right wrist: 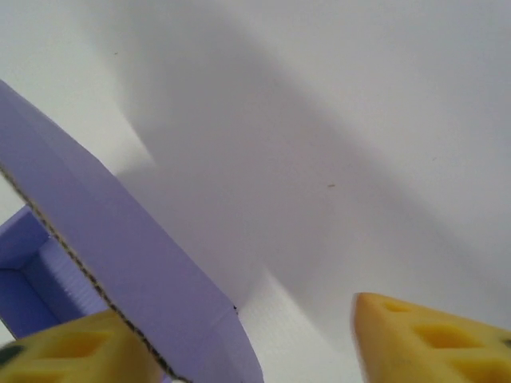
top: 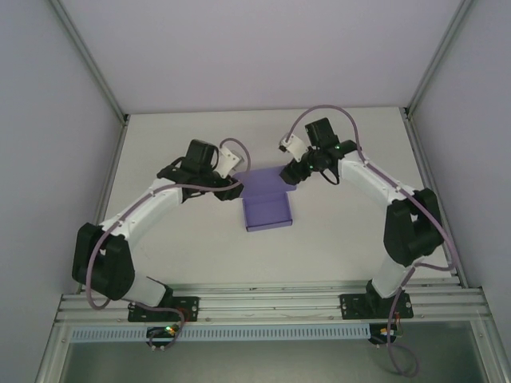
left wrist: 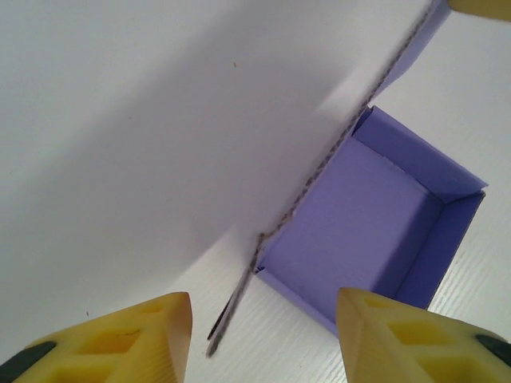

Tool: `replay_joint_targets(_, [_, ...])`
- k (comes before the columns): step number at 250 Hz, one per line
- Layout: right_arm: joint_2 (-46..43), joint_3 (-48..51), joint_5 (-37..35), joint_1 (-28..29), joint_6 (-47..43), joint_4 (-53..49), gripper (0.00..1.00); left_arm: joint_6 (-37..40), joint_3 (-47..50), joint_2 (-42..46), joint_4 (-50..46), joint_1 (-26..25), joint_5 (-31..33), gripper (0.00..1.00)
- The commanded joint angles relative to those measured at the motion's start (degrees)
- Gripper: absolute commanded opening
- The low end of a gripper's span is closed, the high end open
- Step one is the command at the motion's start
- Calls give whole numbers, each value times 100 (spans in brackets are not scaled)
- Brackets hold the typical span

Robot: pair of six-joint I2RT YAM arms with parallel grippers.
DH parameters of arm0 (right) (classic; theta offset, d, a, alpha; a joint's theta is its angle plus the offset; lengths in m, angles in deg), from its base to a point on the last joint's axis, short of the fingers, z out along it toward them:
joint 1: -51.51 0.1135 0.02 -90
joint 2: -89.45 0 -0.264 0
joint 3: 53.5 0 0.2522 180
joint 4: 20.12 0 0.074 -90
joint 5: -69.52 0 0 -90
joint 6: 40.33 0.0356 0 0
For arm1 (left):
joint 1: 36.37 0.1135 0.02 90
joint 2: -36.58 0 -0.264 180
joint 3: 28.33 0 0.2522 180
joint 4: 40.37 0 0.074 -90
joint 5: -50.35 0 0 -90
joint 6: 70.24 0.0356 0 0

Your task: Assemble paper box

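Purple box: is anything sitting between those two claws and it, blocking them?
Nothing visible does. The paper box lies open on the table, with the left gripper at its left side and the right gripper by its lid flap, both with jaws apart.

You're getting soft, even overhead light in the top view: the white desk (top: 335,239) is reading bright with no glare, and the arms are casting only faint shadows. On the left wrist camera the paper box (left wrist: 359,215) is showing fairly crisp, while the left hand (left wrist: 263,297) is blurring at the bottom edge and a broad grey shadow is crossing the white. On the right wrist camera a similar diagonal shadow is spreading, and the right hand (right wrist: 235,307) is looking soft.
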Motion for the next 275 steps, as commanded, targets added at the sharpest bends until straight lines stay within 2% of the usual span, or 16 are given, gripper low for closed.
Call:
replay_joint_targets(1, [210,-200,472,-82,-524,-706,46,434,-247,-189,-385,-64,106,42])
replay_joint_targets(10, [226,-200,475,-92,-584,-681,45,468,-311,-266,-427,-68,198,34])
replay_joint_targets(24, [257,-208,513,-106,-675,-678,45,480,-417,-384,-497,-64,322,33])
replay_joint_targets(36, [268,-213,550,-99,-731,-670,45,495,-523,-481,-601,-71,326,27])
replay_joint_targets(78, [329,-243,617,-99,-727,-739,27,536,-672,-602,-643,-97,306,0])
replay_joint_targets(90, [306,-222,616,-98,-725,-753,21,531,-659,-585,-604,-115,381,0])
replay_joint_targets(141, [-24,-33,214,-95,-317,-536,15,162,-488,-270,-98,-128,524,0])
replay_joint_targets(173, [-426,248,-274,18,837,320,12,-705,-500,-152,285,-161,607,0])
replay_joint_targets(209, [-701,670,-1273,299,2582,1611,11,-1537,-362,-180,944,-285,651,0])
replay_joint_targets(240, [-775,958,-1247,542,2501,2304,11,-1458,-375,-308,969,-355,1019,0])
replay_joint_targets(255, [-687,786,-1206,546,2273,1994,10,-1085,-532,-284,550,-291,1108,19])
replay_joint_targets(268, [-590,650,-1248,530,2023,1700,8,-851,-627,-202,212,-216,1271,55])
replay_joint_targets(275, [-546,615,-1220,526,1871,1594,8,-712,-624,-117,87,-161,1347,63])
